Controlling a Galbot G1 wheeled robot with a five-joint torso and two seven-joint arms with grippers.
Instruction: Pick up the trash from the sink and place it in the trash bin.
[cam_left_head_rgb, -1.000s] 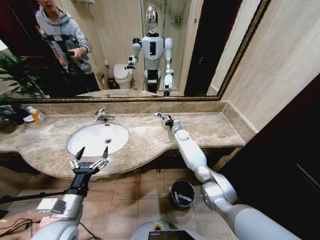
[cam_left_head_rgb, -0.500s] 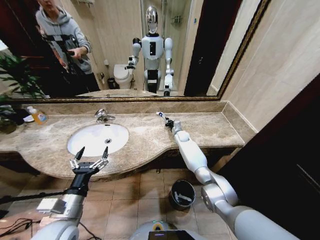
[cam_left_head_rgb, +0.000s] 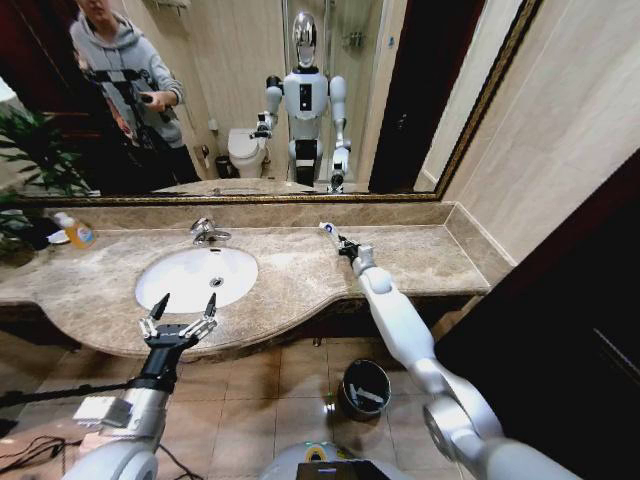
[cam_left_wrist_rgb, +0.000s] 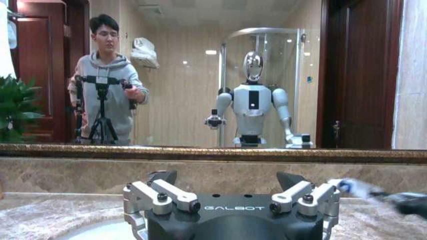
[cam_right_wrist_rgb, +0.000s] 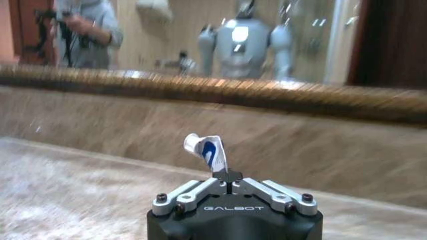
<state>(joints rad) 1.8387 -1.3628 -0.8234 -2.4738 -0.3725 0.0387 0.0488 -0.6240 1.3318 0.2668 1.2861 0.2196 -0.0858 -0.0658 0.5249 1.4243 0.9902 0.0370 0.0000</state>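
right gripper (cam_left_head_rgb: 341, 243): reaching out over the beige countertop (cam_left_head_rgb: 400, 255) to the right of the basin, arm stretched far forward; fingers are pressing together on a small white packet with a blue mark (cam_left_head_rgb: 326, 229). The right wrist view is showing the packet (cam_right_wrist_rgb: 206, 150) sticking up, bent, from between the closed fingertips (cam_right_wrist_rgb: 229, 181).
trash in grip: the white-and-blue packet is being held above the counter, near the back ledge under the mirror; not touching the marble as far as the head view shows. In the left wrist view it is showing blurred at the edge (cam_left_wrist_rgb: 357, 188).
left gripper (cam_left_head_rgb: 180, 317): hanging in front of the counter's front edge, just before the sink; fingers are spreading wide, holding nothing. The left wrist view is showing both finger bases (cam_left_wrist_rgb: 160, 192) set well apart.
sink (cam_left_head_rgb: 196, 276): white oval basin sitting in the countertop, chrome faucet (cam_left_head_rgb: 206, 231) behind it; no scraps can be made out in the bowl from the head view.
trash bin (cam_left_head_rgb: 364, 388): round black bin with shiny rim standing on the tiled floor below the counter, beside the right arm's elbow; something pale is lying inside, too small to tell what.
orange bottle (cam_left_head_rgb: 75, 232): standing at the far left back of the counter, well apart from both grippers.
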